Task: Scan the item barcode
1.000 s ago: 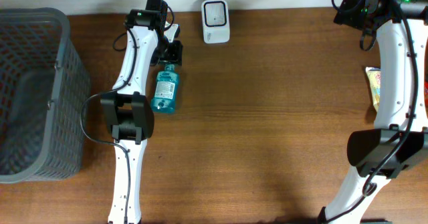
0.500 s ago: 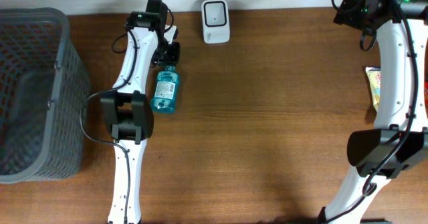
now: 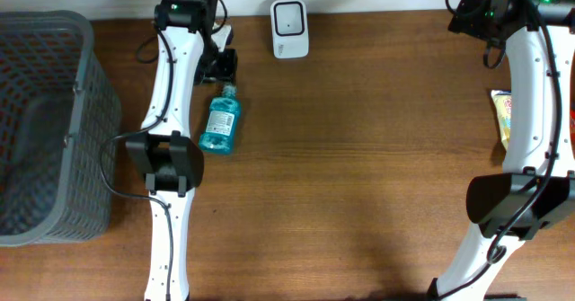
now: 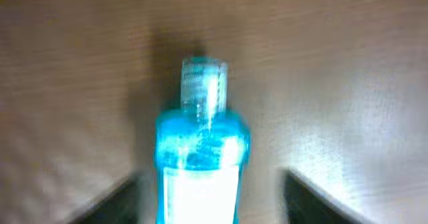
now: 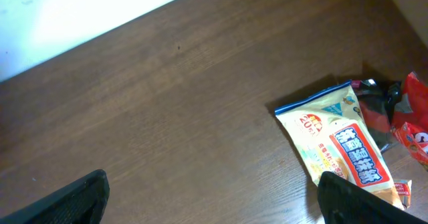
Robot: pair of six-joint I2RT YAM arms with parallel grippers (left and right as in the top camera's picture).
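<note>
A blue mouthwash bottle [image 3: 220, 121] with a white label lies flat on the wooden table, cap pointing to the far edge. My left gripper [image 3: 225, 75] hovers just beyond the cap, open and holding nothing. In the blurred left wrist view the bottle [image 4: 200, 150] lies between the two spread fingers [image 4: 114, 200], which stand apart from it. The white barcode scanner [image 3: 290, 28] stands at the far edge, to the right of the left gripper. My right gripper [image 5: 214, 197] is wide open over bare table at the far right, with nothing between its fingers.
A large grey mesh basket [image 3: 45, 121] fills the left side of the table. A yellow snack packet [image 5: 341, 144] and red wrappers [image 5: 408, 117] lie at the right edge, close to the right gripper's right finger.
The left gripper has risen above the bottle's neck, its arm swinging slightly left. The bottle stays lying on the table. The right arm has not moved.
</note>
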